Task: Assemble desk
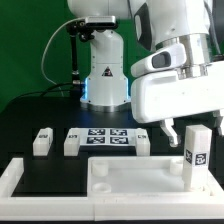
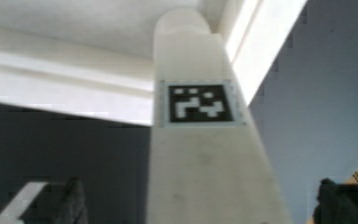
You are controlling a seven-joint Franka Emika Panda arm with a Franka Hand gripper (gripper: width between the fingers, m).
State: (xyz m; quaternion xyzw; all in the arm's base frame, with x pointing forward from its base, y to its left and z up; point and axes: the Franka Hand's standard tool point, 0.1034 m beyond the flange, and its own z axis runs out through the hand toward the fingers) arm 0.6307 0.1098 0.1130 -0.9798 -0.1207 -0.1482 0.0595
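The desk's flat white top panel (image 1: 135, 178) lies at the front of the black mat. One white leg (image 1: 197, 150) with a square tag stands upright at the panel's corner on the exterior view's right. My gripper (image 1: 187, 133) hangs over this leg with a finger on each side. In the wrist view the tagged leg (image 2: 202, 150) fills the middle. The dark fingertips (image 2: 44, 203) stand off from it on both sides with gaps, so the gripper (image 2: 197, 206) is open. Three more legs (image 1: 42, 142) (image 1: 72, 143) (image 1: 140, 141) lie on the mat behind the panel.
The marker board (image 1: 105, 138) lies between the loose legs. The large white rail (image 1: 18, 178) frames the mat at the front and on the exterior view's left. The robot base (image 1: 103, 75) stands at the back. White edges (image 2: 69, 70) run behind the leg in the wrist view.
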